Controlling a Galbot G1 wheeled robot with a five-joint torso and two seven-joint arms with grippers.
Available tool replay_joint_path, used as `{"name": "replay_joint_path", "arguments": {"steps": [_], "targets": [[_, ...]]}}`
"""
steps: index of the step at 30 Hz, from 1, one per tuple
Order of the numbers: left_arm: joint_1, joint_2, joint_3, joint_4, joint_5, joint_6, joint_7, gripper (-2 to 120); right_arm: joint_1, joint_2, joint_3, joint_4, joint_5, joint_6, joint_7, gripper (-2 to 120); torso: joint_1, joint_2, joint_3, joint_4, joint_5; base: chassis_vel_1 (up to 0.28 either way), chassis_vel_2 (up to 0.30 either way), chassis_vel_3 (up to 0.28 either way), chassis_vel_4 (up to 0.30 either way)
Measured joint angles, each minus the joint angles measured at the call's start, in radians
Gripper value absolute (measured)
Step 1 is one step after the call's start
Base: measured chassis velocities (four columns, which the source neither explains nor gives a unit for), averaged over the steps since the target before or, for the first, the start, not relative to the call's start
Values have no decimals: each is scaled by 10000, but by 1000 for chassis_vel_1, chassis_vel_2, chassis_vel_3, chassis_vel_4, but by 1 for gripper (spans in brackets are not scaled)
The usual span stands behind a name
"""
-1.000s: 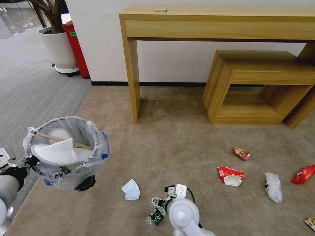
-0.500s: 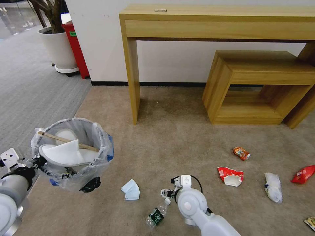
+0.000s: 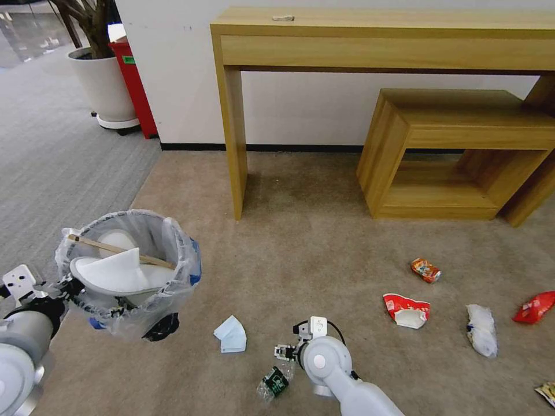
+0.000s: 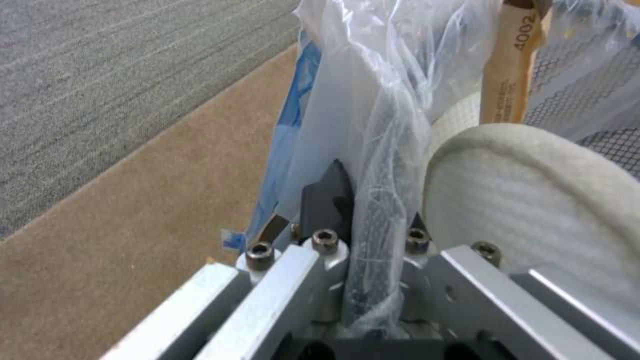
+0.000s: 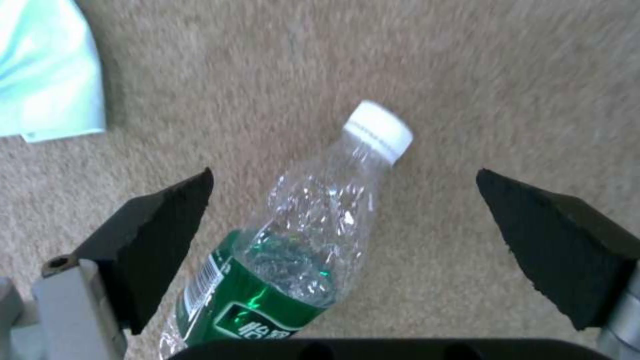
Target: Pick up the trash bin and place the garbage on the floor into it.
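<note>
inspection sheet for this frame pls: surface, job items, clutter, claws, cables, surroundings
Surface: beige carpet, litter scattered on it.
Job's things: bin holds a slipper and a stick; bottle, mask, crushed can, red-white cup, white wrapper, red wrapper lie on the carpet.
Clutter: nothing seen beyond the litter.
Claws: left claw clamped on the bin's rim; right claw open over the bottle.
Cables: black cable looped at the right wrist.
Surroundings: wooden table, low shelf, potted plant.
</note>
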Motion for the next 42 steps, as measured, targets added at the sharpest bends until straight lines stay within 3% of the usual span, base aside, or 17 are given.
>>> {"name": "replay_joint_path", "arguments": {"steps": [34, 38, 42], "targets": [[175, 98, -122, -140, -133, 0, 111, 1, 48, 810, 415, -1389, -551, 17, -718, 100, 0, 0, 0, 0, 0, 0, 0, 0, 0], [207, 97, -147, -177, -182, 0, 117, 1, 4, 839, 465, -1430, -748, 18, -852, 97, 0, 0, 0, 0, 1, 0, 0, 0, 0], [234, 109, -201, -202, -244, 0, 118, 1, -37, 826, 484, -1430, -871, 18, -917, 82, 0, 0, 0, 0, 1, 0, 0, 0, 0]]}}
